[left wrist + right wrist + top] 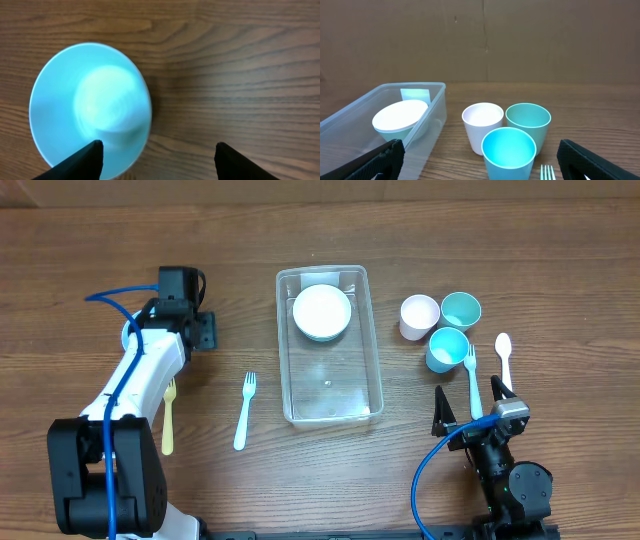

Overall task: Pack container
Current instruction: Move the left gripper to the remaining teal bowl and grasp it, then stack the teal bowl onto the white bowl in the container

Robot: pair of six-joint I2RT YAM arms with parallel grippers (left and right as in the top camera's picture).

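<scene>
Container sits mid-table between the two arms, with a white bowl in its far end. Left gripper hangs spread above a teal bowl (gripping nothing); right gripper gapes wide and empty, facing three cups.

Desk: brown wood grain, matt. Container: clear plastic, smooth, faintly glossy, light glinting on its walls. Teal bowl: smooth, plastic-looking, soft sheen at centre.
</scene>
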